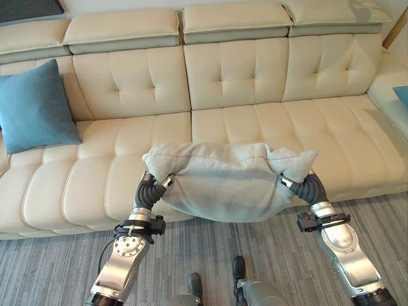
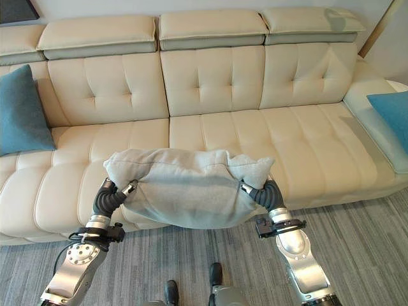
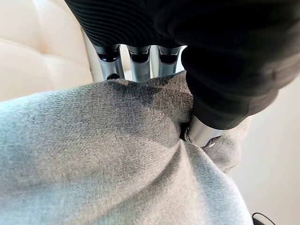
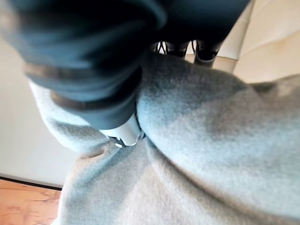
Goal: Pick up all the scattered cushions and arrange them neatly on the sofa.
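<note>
Cushions are partly sorted: we pinch the grey cushion between left hand and right hand above the sofa seat edge, a blue cushion already against its backrest.

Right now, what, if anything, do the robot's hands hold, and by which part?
A grey cushion: left hand and right hand each grip one end.

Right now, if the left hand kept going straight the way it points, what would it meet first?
The left hand, clamped with the right hand on the grey cushion, points toward the sofa. It would probably meet the seat's front edge first, then the backrest; depth is unclear.
</note>
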Tool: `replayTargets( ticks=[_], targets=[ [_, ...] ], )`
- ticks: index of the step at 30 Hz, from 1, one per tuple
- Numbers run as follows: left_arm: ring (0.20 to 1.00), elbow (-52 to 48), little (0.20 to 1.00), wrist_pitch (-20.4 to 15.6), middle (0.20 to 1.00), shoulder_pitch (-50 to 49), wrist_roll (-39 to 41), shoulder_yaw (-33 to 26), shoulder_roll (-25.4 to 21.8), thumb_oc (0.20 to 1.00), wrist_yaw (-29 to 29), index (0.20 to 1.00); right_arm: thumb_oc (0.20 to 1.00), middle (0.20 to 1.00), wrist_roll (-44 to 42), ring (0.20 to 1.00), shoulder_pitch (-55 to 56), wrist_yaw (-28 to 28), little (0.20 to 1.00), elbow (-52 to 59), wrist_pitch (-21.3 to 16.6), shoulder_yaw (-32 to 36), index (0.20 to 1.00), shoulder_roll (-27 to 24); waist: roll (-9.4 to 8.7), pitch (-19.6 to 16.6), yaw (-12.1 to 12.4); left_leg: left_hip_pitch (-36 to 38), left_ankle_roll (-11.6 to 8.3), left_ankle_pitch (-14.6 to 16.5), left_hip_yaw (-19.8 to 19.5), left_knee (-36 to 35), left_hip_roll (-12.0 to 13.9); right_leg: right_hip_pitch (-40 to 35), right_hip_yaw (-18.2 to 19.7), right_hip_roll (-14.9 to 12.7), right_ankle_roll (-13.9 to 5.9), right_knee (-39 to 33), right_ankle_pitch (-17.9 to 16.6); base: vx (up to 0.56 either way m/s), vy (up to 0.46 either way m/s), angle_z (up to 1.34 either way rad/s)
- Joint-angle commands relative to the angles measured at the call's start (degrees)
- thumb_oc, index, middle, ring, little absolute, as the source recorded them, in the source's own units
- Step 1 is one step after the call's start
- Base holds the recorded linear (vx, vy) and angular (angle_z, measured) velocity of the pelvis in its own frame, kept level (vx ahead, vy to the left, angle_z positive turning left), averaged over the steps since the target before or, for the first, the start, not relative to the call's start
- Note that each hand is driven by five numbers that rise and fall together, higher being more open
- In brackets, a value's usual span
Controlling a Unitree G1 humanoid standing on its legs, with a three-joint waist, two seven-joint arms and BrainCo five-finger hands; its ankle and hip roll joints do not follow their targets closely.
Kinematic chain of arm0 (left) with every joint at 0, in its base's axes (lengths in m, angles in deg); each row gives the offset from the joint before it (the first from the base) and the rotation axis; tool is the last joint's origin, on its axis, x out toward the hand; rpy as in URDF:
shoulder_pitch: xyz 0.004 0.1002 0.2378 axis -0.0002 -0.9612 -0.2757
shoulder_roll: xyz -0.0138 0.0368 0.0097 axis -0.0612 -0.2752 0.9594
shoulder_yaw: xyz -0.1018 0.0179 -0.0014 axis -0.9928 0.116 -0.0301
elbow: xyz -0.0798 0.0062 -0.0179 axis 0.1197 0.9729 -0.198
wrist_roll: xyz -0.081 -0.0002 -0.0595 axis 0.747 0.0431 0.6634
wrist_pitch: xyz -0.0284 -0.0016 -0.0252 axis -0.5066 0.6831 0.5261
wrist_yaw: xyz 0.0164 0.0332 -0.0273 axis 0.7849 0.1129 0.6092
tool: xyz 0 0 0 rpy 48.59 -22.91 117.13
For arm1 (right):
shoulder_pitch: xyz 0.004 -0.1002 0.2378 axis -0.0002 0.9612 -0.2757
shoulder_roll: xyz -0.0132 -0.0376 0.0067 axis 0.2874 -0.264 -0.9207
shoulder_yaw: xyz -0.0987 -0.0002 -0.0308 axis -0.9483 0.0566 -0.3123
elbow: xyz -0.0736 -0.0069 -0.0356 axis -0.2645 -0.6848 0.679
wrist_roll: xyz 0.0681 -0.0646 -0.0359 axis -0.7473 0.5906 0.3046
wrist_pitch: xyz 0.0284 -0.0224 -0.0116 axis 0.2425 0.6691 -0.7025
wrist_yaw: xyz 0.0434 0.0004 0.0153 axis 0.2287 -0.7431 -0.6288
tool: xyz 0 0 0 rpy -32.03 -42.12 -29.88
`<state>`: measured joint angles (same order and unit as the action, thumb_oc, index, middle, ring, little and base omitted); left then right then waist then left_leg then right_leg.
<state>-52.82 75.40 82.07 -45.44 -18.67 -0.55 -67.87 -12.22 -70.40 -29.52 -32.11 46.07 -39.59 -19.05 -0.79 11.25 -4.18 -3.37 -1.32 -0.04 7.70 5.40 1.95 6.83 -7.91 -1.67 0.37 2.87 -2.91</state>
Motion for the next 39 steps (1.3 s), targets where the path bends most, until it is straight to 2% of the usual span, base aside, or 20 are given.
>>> replayTargets(
  ticks=[1, 2, 4, 5, 6, 7, 8, 10, 14, 16, 17, 18, 19, 20, 23, 25, 30, 33, 34, 39],
  targets=[
    [0.2, -1.8, 0.2, -3.6, 0.2, 1.2, -0.8, -1.3, -1.0, 0.2, -0.7, 0.2, 0.2, 0.2, -2.4, 0.2, -1.1, 1.1, 0.2, 4.6, -5.7, 4.0, 0.2, -1.1, -1.83, -1.3, -0.8, -5.1, -3.56, 2.5, 3.9, 15.7, 3.6, -5.9, 0.4, -1.1, -3.14, 2.3, 9.8, 0.17, -0.066, 0.28],
    [0.2, -1.5, 0.2, -3.4, 0.2, 0.5, -1.1, -1.5, -1.1, 0.2, -1.1, 0.2, 0.2, 0.2, -2.2, 0.2, -0.7, 1.0, 0.2, 4.7, -5.4, 4.6, 0.2, -1.4, -1.81, -1.5, -0.3, -7.5, -2.92, 3.1, 5.5, 14.5, 4.4, -6.9, -0.3, -1.3, -3.18, 2.1, 10.6, 0.16, -0.028, 0.26],
    [0.2, -1.7, 0.2, -3.1, 0.2, 0.1, -1.4, -1.8, -1.2, 0.2, -1.2, 0.2, 0.2, 0.2, -2.0, 0.2, -0.4, 1.0, 0.2, 5.0, -5.2, 4.8, 0.2, -1.4, -1.97, -1.7, 0.1, -8.8, -2.5, 3.6, 5.9, 13.0, 4.0, -7.1, -0.4, -1.6, -3.29, 2.0, 11.1, 0.22, 0.024, 0.26],
    [0.2, -1.9, 0.2, -2.8, 0.2, -0.5, -2.8, -2.5, -1.6, 0.2, -1.0, 0.2, 0.2, 0.2, -1.9, 0.2, -0.4, 0.9, 0.2, 5.0, -5.1, 4.9, 0.2, -1.2, -1.77, -1.6, 1.4, -11.9, -2.77, 1.5, 4.6, 9.2, 3.5, -8.4, -0.4, -1.3, -3.44, 1.8, 12.2, 0.25, 0.039, 0.3],
    [0.2, -2.0, 0.2, -2.8, 0.2, -0.5, -2.9, -2.5, -1.6, 0.2, -1.0, 0.2, 0.2, 0.2, -1.9, 0.2, -0.4, 0.9, 0.2, 5.0, -5.1, 4.9, 0.2, -1.2, -1.85, -1.7, 1.3, -11.8, -2.78, 1.3, 4.6, 8.8, 3.4, -8.4, -0.5, -1.4, -3.45, 1.8, 12.2, 0.38, 0.082, 0.21],
    [0.2, -2.0, 0.2, -2.6, 0.2, -0.7, -3.4, -3.3, -1.3, 0.2, -0.1, 0.2, 0.2, 0.2, -1.4, 0.2, -0.9, 1.5, 0.2, 4.7, -4.8, 4.7, 0.2, -0.8, -1.38, -1.3, 2.8, -15.4, -3.95, -2.4, 2.1, 3.6, 3.3, -10.1, 0.1, -0.8, -3.35, 2.3, 14.4, 0.21, 0.047, -0.01],
    [0.2, -2.0, 0.2, -2.6, 0.2, -0.6, -3.4, -3.3, -1.4, 0.2, 0.0, 0.2, 0.2, 0.2, -1.4, 0.2, -0.9, 1.5, 0.2, 4.7, -4.7, 4.7, 0.2, -0.8, -1.51, -1.3, 2.8, -15.1, -3.97, -2.6, 2.1, 3.2, 3.1, -10.1, 0.0, -0.9, -3.35, 2.3, 14.5, 0.43, 0.117, -0.05],
    [0.2, -1.9, 0.2, -2.5, 0.2, -0.3, -3.6, -3.7, -0.5, 0.2, 1.3, 0.2, 0.2, 0.2, -0.9, 0.2, -1.4, 2.3, 0.2, 3.8, -4.6, 4.6, 0.2, -0.2, -1.43, -1.4, 3.9, -18.0, -4.92, -5.1, 1.1, -3.6, 3.8, -13.4, 1.0, -0.9, -3.88, 2.7, 16.7, 0.4, 0.138, 0.02],
    [0.2, -2.6, 0.2, -2.5, 0.2, -0.7, -3.4, -4.2, -0.7, 0.2, 0.5, 0.2, 0.2, 0.2, -0.6, 0.2, -1.2, 1.1, 0.2, 4.1, -4.0, 4.5, 0.2, 0.6, -1.43, -3.3, 5.1, -17.0, -4.63, -7.7, 1.7, -3.5, 4.4, -17.5, 2.9, -2.1, -5.01, 4.1, 18.8, 0.51, 0.223, -0.26],
    [0.2, -2.4, 0.2, -2.5, 0.2, -0.8, -3.7, -4.1, -1.0, 0.2, 0.3, 0.2, 0.2, 0.2, -0.5, 0.2, -0.9, 0.6, 0.2, 4.0, -3.8, 4.1, 0.2, 1.1, -1.92, -3.5, 5.3, -17.1, -4.26, -8.3, 1.2, -1.7, 3.6, -17.8, 3.5, -3.1, -5.4, 5.4, 18.7, 0.32, 0.169, -0.62],
    [0.2, -2.3, 0.2, -2.5, 0.2, -0.6, -4.1, -4.0, -1.6, 0.2, 0.0, 0.2, 0.2, 0.2, -0.6, 0.2, -0.7, 0.4, 0.2, 3.5, -3.9, 4.0, 0.2, 1.5, -2.67, -3.9, 5.3, -17.9, -3.75, -7.6, 1.3, 1.2, 2.9, -18.0, 3.6, -4.3, -6.16, 6.5, 17.5, 0.4, 0.237, -0.54],
    [0.2, -2.8, 0.2, -2.4, 0.2, -0.5, -3.9, -4.2, -2.7, 0.2, -0.5, 0.2, 0.2, 0.2, -1.1, 0.2, -0.9, -0.5, 0.2, 3.5, -3.4, 3.6, 0.2, 2.3, -4.18, -4.2, 5.3, -17.2, -2.48, -5.0, 1.8, 4.0, 1.8, -16.5, 4.8, -6.6, -7.28, 10.1, 14.6, 0.4, 0.237, -0.31],
    [0.2, -2.8, 0.2, -2.4, 0.2, -0.5, -3.9, -4.3, -2.7, 0.2, -0.5, 0.2, 0.2, 0.2, -1.1, 0.2, -0.9, -0.5, 0.2, 3.5, -3.4, 3.6, 0.2, 2.3, -4.06, -4.2, 5.4, -17.3, -2.45, -5.2, 1.8, 3.8, 2.0, -16.3, 4.9, -6.5, -7.28, 10.1, 14.4, 0.43, 0.34, 0.0],
    [0.2, -3.1, 0.2, -2.3, 0.2, -0.3, -4.3, -4.6, -4.3, 0.2, -0.6, 0.2, 0.2, 0.2, -0.8, 0.2, -2.3, -0.8, 0.2, 3.4, -3.4, 2.7, 0.2, 2.7, -5.22, -4.0, 5.5, -16.2, -0.73, -2.5, 2.9, 5.0, 0.8, -13.5, 6.4, -8.5, -8.35, 15.4, 9.5, 0.22, 0.231, 0.15],
    [0.2, -2.7, 0.2, -2.3, 0.2, 1.0, -4.7, -5.0, -5.6, 0.2, -0.5, 0.2, 0.2, 0.2, -0.9, 0.2, -3.8, -1.1, 0.2, 2.9, -3.5, 2.1, 0.2, 3.6, -5.6, -3.1, 5.6, -15.3, 0.93, 0.6, 4.2, 6.0, 0.4, -8.7, 7.5, -9.7, -9.67, 20.7, 3.0, 0.17, 0.193, -0.29],
    [0.2, -2.7, 0.2, -2.4, 0.2, 1.4, -4.8, -4.8, -5.7, 0.2, -0.8, 0.2, 0.2, 0.2, -1.2, 0.2, -4.1, -1.4, 0.2, 3.0, -3.6, 2.0, 0.2, 3.8, -5.37, -3.1, 5.6, -14.4, 1.12, 0.9, 4.2, 5.5, 0.4, -7.2, 7.8, -9.6, -9.52, 19.9, 1.9, 0.12, 0.096, -0.23],
    [0.2, -2.5, 0.2, -2.8, 0.2, 1.0, -4.6, -5.3, -5.1, 0.2, -1.2, 0.2, 0.2, 0.2, -2.3, 0.2, -4.5, -2.1, 0.2, 2.8, -3.8, 2.2, 0.2, 3.4, -3.56, -1.2, 3.5, -7.6, 1.58, 3.2, 3.7, 1.7, -0.6, 2.6, 4.8, -6.5, -8.65, 11.3, 5.8, 0.23, 0.123, -0.2],
    [0.2, -2.4, 0.2, -3.1, 0.2, 0.4, -5.0, -5.8, -4.3, 0.2, -2.3, 0.2, 0.2, 0.2, -2.3, 0.2, -4.2, -2.5, 0.2, 2.9, -4.1, 2.5, 0.2, 3.3, -3.72, 0.1, 2.6, -4.8, 1.61, 4.7, 3.3, 1.3, -1.5, 3.8, 4.0, -5.5, -8.95, 5.6, 4.9, 0.23, 0.019, 0.08],
    [0.2, -2.3, 0.2, -3.2, 0.2, 0.4, -4.8, -6.1, -4.0, 0.2, -2.5, 0.2, 0.2, 0.2, -2.3, 0.2, -4.0, -2.6, 0.2, 2.8, -4.0, 2.8, 0.2, 3.2, -3.82, 0.5, 2.4, -4.0, 1.61, 5.1, 2.6, 1.4, -2.1, 4.6, 5.4, -4.8, -9.13, 5.4, 4.3, 0.18, -0.008, 0.14],
    [0.2, -2.2, 0.2, -3.5, 0.2, 0.4, -5.3, -6.9, -3.9, 0.2, -2.5, 0.2, 0.2, 0.2, -2.0, 0.2, -5.6, -3.2, 0.2, 2.8, -4.1, 2.1, 0.2, 2.1, -3.87, 0.2, 3.0, -2.7, 1.49, 6.5, 1.8, 1.8, -2.7, 3.0, 6.0, -5.1, -8.52, 3.9, 3.6, 0.14, -0.083, 0.22]
  ],
)
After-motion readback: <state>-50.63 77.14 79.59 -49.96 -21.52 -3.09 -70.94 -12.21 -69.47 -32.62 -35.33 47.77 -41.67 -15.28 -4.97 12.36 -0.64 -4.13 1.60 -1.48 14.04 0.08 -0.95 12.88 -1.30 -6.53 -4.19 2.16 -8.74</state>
